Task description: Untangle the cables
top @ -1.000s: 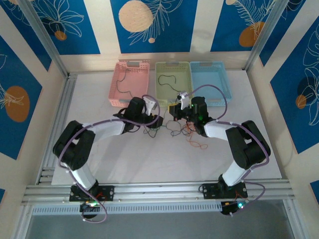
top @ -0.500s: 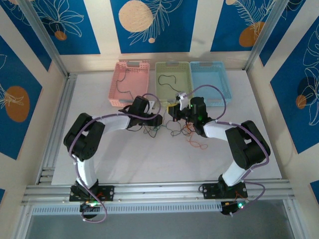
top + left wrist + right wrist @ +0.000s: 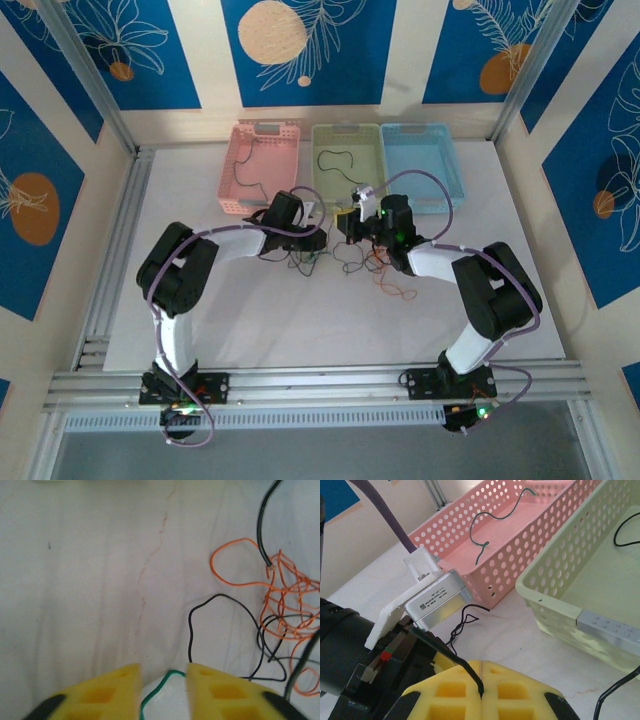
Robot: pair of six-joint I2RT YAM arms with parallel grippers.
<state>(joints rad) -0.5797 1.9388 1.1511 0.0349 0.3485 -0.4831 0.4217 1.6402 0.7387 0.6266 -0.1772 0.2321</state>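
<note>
The cables lie in a tangle (image 3: 345,262) on the white table between my two grippers, with an orange-red one (image 3: 396,291) trailing toward the near right. In the left wrist view the orange cable (image 3: 280,587) is bunched at the right, crossed by black cables (image 3: 220,596). My left gripper (image 3: 163,672) is low over the table, its yellow jaws a little apart, and a thin green cable (image 3: 150,690) runs between them. My right gripper (image 3: 482,665) is shut on a black cable (image 3: 445,652) that leads off to the left.
Three baskets stand at the back: pink (image 3: 228,180) with a thin cable (image 3: 238,170) inside, pale green (image 3: 347,129) with a black cable (image 3: 335,158), and blue (image 3: 420,160). The left arm's wrist (image 3: 437,600) sits close in front of my right gripper.
The left arm has swung its elbow in toward the middle, and its jaws have narrowed around the green cable. The right arm has stayed in place.
</note>
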